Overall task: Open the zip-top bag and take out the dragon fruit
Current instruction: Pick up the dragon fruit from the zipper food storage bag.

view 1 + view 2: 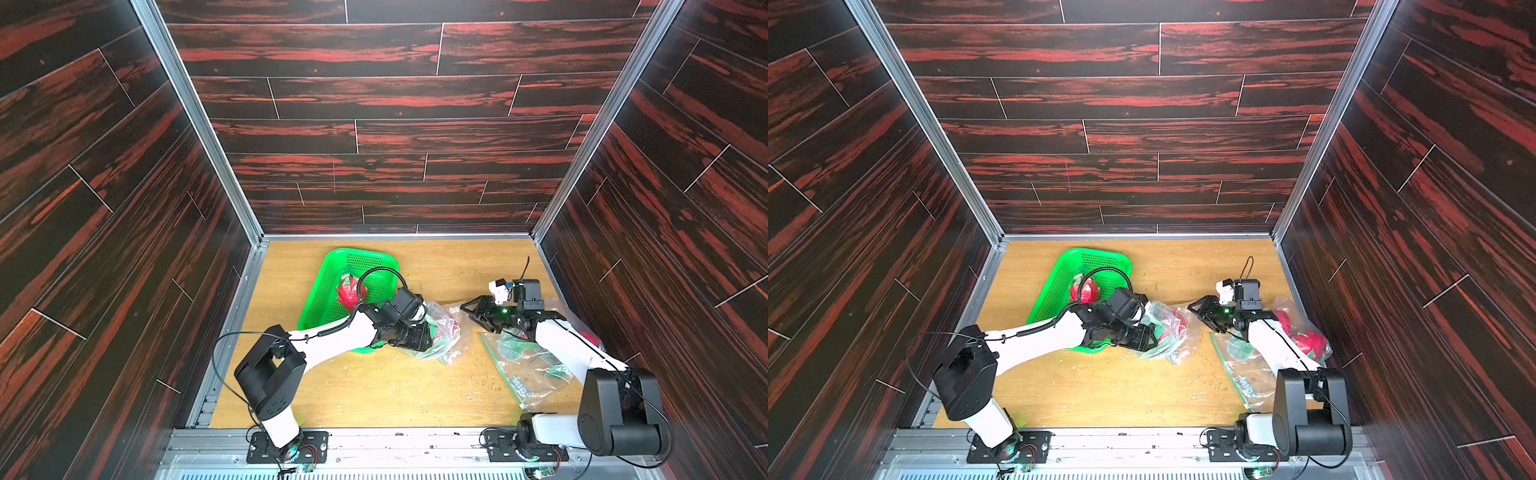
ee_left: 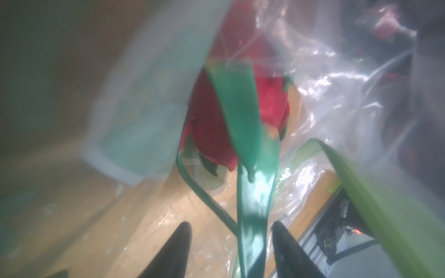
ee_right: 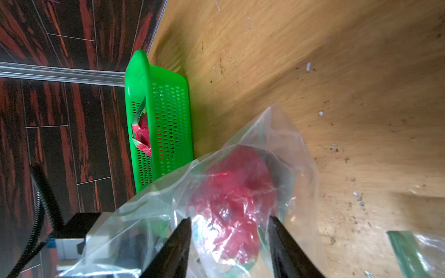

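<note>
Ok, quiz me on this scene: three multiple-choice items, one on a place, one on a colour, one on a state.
1. The dragon fruit with no plastic around it lies:
A) on the bare table
B) in the basket
C) on the metal rail

2. The basket is:
A) blue
B) white
C) green

3. The right hand is:
A) open
B) shut on a dragon fruit
C) shut on the basket's rim

Answers:
1 B: both top views show it inside the perforated walls.
2 C: it is bright green in every view that shows it.
3 A: the right wrist view shows its fingers standing well apart.
</note>
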Robot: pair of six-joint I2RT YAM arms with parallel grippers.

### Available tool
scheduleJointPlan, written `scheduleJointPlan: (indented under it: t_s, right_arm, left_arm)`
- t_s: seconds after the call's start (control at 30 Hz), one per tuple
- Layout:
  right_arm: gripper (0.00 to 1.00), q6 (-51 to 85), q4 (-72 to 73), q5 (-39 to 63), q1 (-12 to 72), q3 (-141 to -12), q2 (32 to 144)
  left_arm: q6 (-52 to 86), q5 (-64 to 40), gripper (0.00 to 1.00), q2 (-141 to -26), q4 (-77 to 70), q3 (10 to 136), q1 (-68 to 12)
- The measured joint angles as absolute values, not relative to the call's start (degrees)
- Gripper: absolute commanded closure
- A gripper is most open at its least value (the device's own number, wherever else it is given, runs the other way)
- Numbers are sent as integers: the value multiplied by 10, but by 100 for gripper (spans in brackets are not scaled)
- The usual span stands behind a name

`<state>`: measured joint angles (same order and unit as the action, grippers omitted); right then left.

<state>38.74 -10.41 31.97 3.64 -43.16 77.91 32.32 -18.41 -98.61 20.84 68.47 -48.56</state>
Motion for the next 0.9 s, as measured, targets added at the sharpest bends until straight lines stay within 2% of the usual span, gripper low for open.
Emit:
scheduleJointPlan:
  t_s: [0.17, 0.5, 0.9]
  right_arm:
    - [44, 388, -85, 325, 32, -419, 787]
    - [45, 401, -45, 342, 26, -392, 809]
    - [71, 423, 4, 367, 25, -373, 832]
  left_arm:
    - [324, -193, 56, -1001, 193, 698, -486]
    - [350, -224, 57, -1017, 159, 698, -492]
    - [394, -266, 60, -1011, 79, 609, -500]
